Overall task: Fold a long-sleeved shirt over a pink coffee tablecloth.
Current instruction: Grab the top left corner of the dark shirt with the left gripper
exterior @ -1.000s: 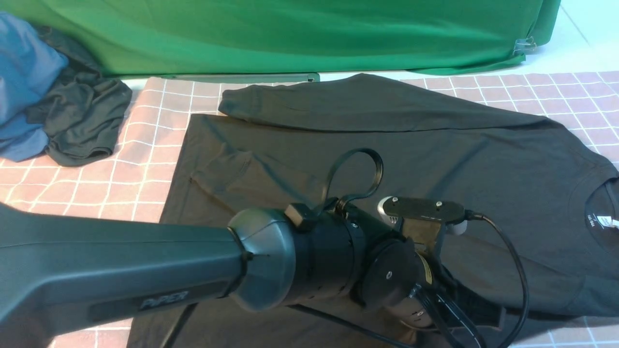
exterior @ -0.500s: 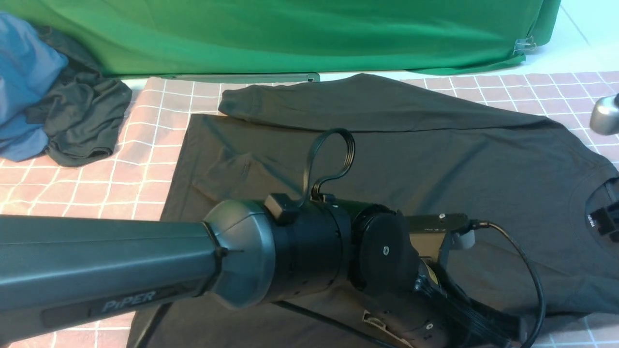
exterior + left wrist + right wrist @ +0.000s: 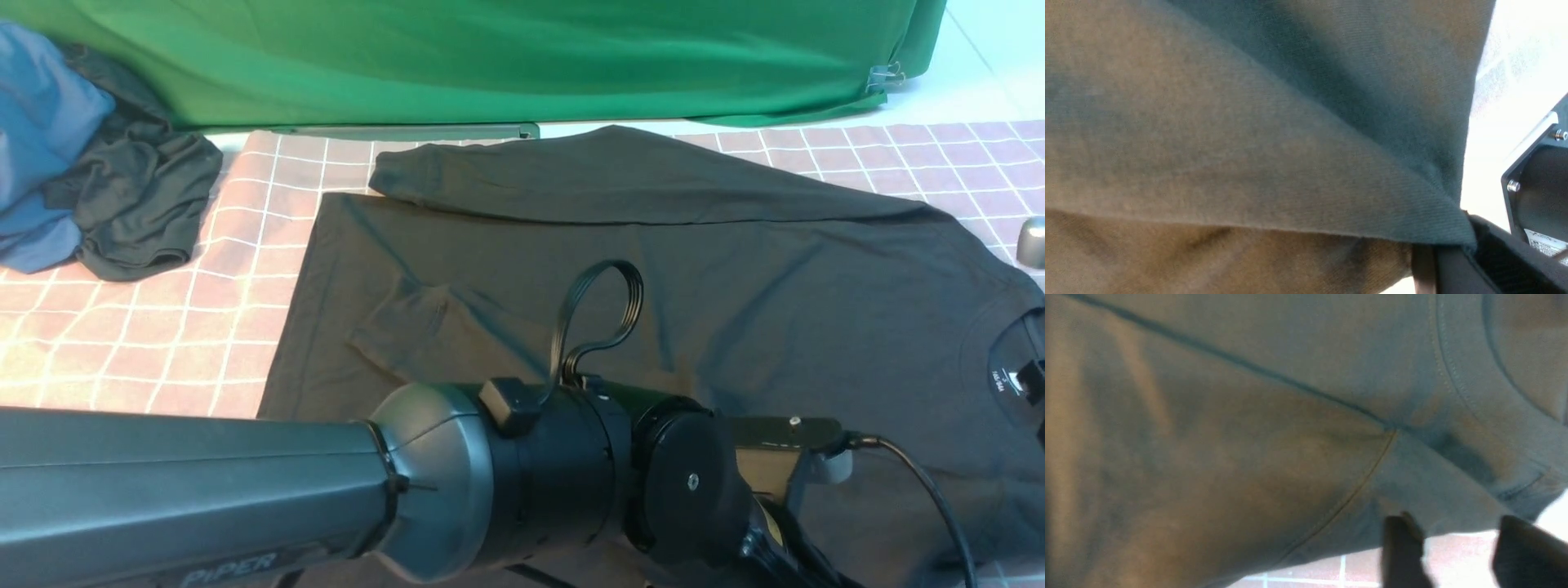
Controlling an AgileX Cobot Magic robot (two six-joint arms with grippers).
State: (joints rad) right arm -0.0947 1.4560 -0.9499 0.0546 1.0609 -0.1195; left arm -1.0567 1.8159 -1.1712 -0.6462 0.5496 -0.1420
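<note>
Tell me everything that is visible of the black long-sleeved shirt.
The long-sleeved shirt is black, of soft knit fabric, spread almost flat on the pink checked tablecloth, its neck with a white-lettered label toward the robot's right, its hem toward the left. The far sleeve is folded along the far edge; the near sleeve lies across the body. The left tool is shut on a fold of its near side. The right tool stands open near the collar, gripping nothing.

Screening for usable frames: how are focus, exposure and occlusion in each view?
Front view: sharp, left arm blocks part of the long-sleeved shirt. Left wrist view: close fabric, brownish cast, blown-out white edge. Right wrist view: soft; right pincer a dark blur.
</note>
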